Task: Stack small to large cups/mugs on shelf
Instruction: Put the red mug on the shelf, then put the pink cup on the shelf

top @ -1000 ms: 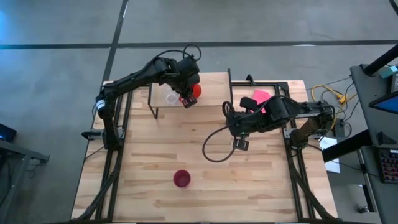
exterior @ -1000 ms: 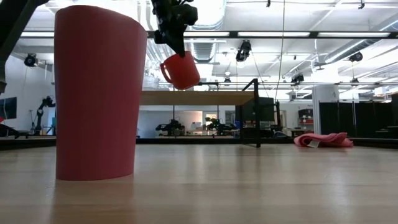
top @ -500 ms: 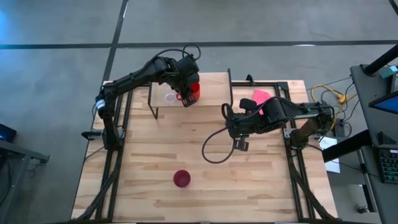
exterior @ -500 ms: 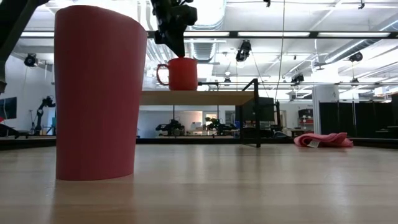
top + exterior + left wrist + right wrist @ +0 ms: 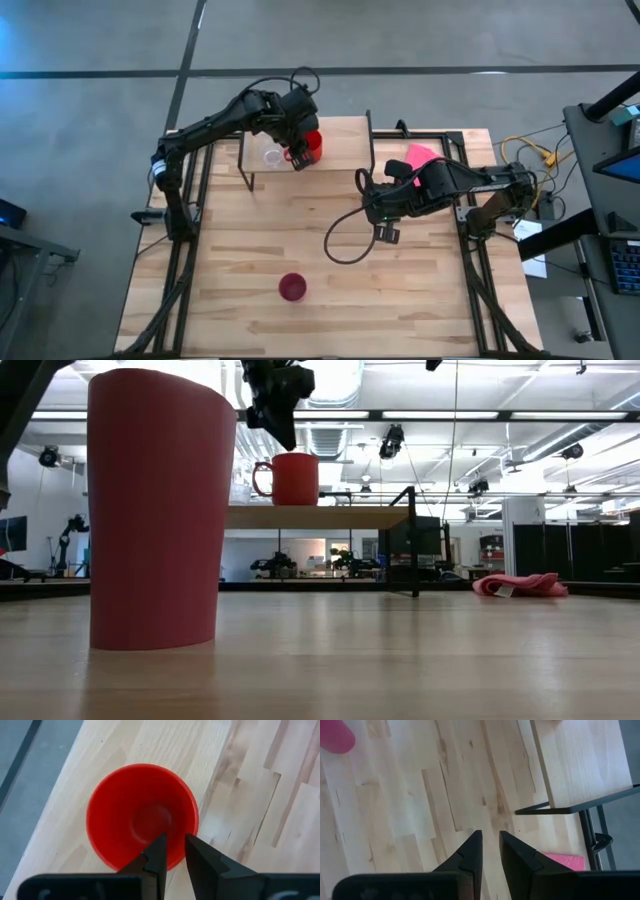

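The red-orange mug [image 5: 311,145] stands upright on the shelf [image 5: 345,150], a light wooden top on black legs; in the low view the mug [image 5: 293,479] sits on the shelf [image 5: 330,517]. My left gripper [image 5: 297,152] hangs over the mug, part open at its rim. The small clear glass cup [image 5: 272,156] stands on the shelf just left of the mug. The magenta tumbler [image 5: 292,287] stands upright near the table's near edge and looms large in the low view [image 5: 160,510]. My right gripper [image 5: 385,232] hovers part open over the middle of the table, holding nothing. My left gripper has let go of the mug's wall at the rim [image 5: 175,851], one finger [image 5: 159,855] inside the mug and the other [image 5: 197,857] outside. The fingers come from above, pointing down. The mug stands upright with its base on the shelf.
A pink cloth [image 5: 420,155] lies at the table's far right, beside the shelf. A black cable [image 5: 340,235] loops on the table below my right arm. Bare tabletop [image 5: 230,240] stretches between the shelf and the tumbler.
My left gripper has set the mug down on the shelf. The mug hung tilted above the shelf a second ago; it now stands upright on the shelf top. Over the last half second it has kept still.
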`<move>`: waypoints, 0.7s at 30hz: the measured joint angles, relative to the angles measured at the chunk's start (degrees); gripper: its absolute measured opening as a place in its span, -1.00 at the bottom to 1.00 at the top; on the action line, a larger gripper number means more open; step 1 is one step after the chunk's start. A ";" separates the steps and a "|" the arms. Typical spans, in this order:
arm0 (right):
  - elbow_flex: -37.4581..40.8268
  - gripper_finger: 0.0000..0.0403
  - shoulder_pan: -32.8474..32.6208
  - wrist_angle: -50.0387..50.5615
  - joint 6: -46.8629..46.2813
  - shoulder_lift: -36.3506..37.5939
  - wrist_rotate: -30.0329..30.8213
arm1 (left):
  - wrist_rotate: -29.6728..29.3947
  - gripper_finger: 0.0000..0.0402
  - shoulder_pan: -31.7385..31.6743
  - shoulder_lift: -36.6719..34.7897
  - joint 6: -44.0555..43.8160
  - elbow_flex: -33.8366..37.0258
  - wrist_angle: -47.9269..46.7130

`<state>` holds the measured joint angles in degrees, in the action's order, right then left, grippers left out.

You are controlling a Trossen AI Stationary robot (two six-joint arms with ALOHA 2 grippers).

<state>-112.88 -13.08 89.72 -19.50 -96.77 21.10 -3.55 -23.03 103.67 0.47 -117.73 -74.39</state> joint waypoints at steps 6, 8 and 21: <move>0.07 -0.71 -0.08 -0.47 -0.14 0.00 -0.34 | 6.22 -0.74 1.44 -2.27 -1.15 -0.33 -2.12; 0.21 -0.71 -0.28 -1.41 -0.92 0.00 -0.55 | 7.17 -0.74 2.28 -3.58 -3.85 -0.24 -3.27; 7.91 -0.69 -0.38 -23.09 22.48 0.09 -15.59 | 7.28 -0.74 7.77 -14.88 -7.68 -0.04 -9.46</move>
<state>-104.98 -13.46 66.63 2.98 -96.68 5.52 3.73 -15.25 88.79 -7.21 -117.78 -83.86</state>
